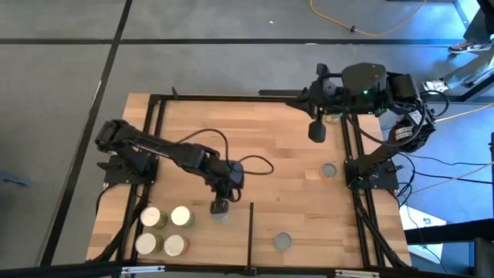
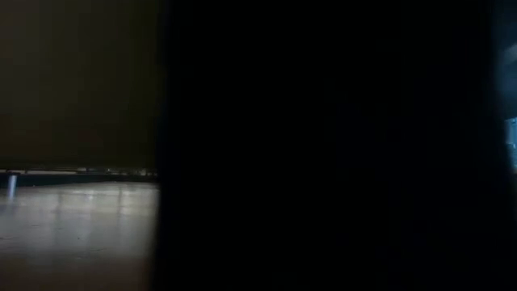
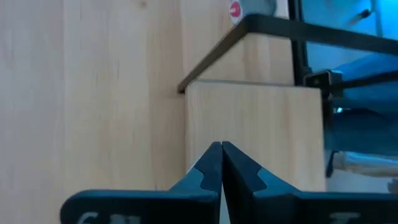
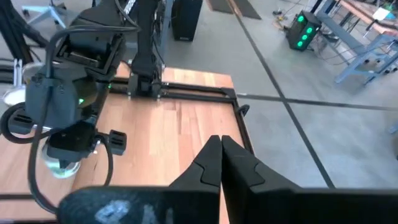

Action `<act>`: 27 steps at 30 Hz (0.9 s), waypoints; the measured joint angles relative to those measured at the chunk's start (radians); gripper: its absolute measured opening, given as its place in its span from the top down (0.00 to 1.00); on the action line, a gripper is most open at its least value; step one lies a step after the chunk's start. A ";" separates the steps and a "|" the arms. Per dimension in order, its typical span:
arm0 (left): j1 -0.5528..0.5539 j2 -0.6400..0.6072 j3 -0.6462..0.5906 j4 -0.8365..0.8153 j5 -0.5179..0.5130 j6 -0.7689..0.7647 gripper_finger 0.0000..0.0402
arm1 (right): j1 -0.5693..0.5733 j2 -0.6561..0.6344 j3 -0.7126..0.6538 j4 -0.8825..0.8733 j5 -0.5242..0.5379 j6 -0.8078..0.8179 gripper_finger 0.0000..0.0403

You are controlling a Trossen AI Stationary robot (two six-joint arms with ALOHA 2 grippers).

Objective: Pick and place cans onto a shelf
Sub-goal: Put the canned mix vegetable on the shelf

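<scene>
In the high view, four short cans [image 1: 164, 230] with round white or pale tops stand bunched at the lower left of the pale wood-plank table [image 1: 262, 139]. They sit left of the thin black divider strip [image 1: 251, 235]. Two more grey-topped cans stand apart on the far side of that strip: one [image 1: 282, 242] at lower centre, just right of the strip, and one [image 1: 329, 169] at centre right, near the black frame rail [image 1: 356, 166].

Judging by this spread, the job looks partly done. Four cans seem placed in the left-hand section, if that is the shelf, and two wait right of the strip.

The left gripper [image 1: 221, 205] hangs just right of the cluster, over a small can [image 1: 220, 213] with a clear or silver-grey look. In the left wrist view its fingertips meet, closed on nothing visible there. Whether it touches that can I cannot tell.

The right gripper [image 1: 316, 131] waits at upper right, raised, with its jaws pressed together and empty.

The low view is almost wholly dark and adds nothing.
</scene>
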 joint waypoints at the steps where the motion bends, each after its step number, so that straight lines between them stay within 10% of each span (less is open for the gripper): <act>1: -0.005 0.009 0.000 0.005 -0.018 0.003 1.00 | 0.000 0.000 0.000 -0.013 -0.003 0.000 0.99; 27: -0.145 0.075 0.000 -0.071 -0.027 -0.232 1.00 | 0.000 0.000 0.000 -0.069 -0.026 -0.022 0.99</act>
